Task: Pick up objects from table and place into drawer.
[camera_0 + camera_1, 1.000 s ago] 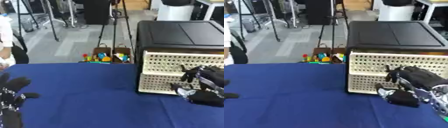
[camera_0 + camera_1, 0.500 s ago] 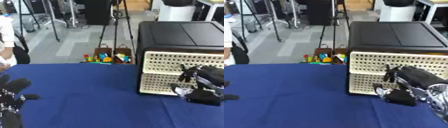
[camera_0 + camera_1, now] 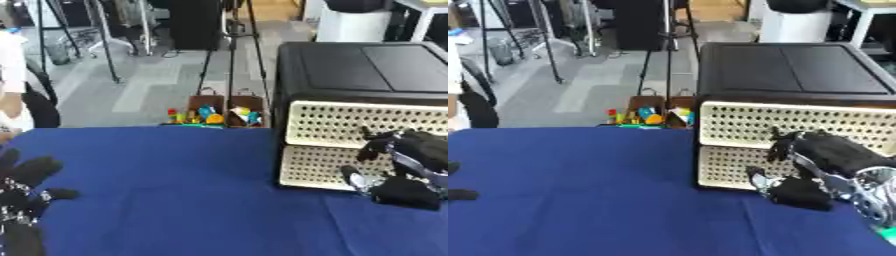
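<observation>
At the right of the frame the right hand (image 3: 811,167) hung before the drawer unit (image 3: 367,100), a black box with two cream perforated fronts, standing on the blue surface (image 3: 175,200). Its fingers (image 3: 780,142) were curled at the seam between the fronts, the thumb low against the lower drawer (image 3: 319,167); whether they gripped anything could not be told. The left hand (image 3: 22,200) rested open, lower left.
</observation>
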Robot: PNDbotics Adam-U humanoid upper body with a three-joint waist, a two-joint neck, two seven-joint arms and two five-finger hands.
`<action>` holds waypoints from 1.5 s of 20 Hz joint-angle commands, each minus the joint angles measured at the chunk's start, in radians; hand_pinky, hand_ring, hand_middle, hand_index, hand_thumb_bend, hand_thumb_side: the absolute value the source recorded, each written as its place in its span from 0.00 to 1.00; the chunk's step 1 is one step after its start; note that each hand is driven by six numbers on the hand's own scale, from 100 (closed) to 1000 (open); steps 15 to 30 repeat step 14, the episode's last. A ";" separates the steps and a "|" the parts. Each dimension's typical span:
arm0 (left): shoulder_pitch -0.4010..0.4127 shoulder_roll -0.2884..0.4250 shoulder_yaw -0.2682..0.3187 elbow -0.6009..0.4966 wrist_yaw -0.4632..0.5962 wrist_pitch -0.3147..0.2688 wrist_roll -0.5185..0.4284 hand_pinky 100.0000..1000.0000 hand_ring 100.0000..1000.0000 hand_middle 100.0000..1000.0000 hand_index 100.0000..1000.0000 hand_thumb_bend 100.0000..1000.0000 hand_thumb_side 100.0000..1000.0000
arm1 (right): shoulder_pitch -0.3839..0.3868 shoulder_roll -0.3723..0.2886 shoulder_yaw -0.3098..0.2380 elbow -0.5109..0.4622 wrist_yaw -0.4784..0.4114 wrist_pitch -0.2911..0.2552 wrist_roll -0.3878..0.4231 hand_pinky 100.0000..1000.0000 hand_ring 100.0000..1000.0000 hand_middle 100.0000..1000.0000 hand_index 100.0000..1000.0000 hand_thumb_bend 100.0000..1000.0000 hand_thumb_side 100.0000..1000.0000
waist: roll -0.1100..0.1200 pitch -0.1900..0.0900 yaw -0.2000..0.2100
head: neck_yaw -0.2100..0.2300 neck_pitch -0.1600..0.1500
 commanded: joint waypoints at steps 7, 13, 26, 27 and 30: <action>-0.012 0.003 -0.003 -0.013 0.002 -0.001 -0.004 0.47 0.73 0.68 0.93 0.29 0.95 | -0.014 -0.013 -0.024 0.043 0.017 0.006 -0.021 0.01 0.41 0.68 0.77 0.19 0.95 | 0.001 -0.014 0.001 | -0.003 -0.014; -0.013 0.003 -0.003 -0.013 0.002 -0.001 -0.005 0.47 0.73 0.68 0.93 0.29 0.95 | -0.022 -0.009 -0.021 0.055 0.019 0.002 -0.023 0.01 0.41 0.68 0.76 0.19 0.95 | 0.001 -0.015 0.003 | -0.003 -0.013; -0.014 0.003 -0.003 -0.013 0.002 -0.001 -0.005 0.47 0.73 0.68 0.93 0.29 0.95 | -0.023 -0.009 -0.021 0.058 0.019 0.001 -0.023 0.01 0.41 0.69 0.77 0.19 0.95 | 0.001 -0.015 0.003 | -0.003 -0.012; -0.014 0.003 -0.003 -0.013 0.002 -0.001 -0.005 0.47 0.73 0.68 0.93 0.29 0.95 | -0.023 -0.009 -0.021 0.058 0.019 0.001 -0.023 0.01 0.41 0.69 0.77 0.19 0.95 | 0.001 -0.015 0.003 | -0.003 -0.012; -0.014 0.003 -0.003 -0.013 0.002 -0.001 -0.005 0.47 0.73 0.68 0.93 0.29 0.95 | -0.023 -0.009 -0.021 0.058 0.019 0.001 -0.023 0.01 0.41 0.69 0.77 0.19 0.95 | 0.001 -0.015 0.003 | -0.003 -0.012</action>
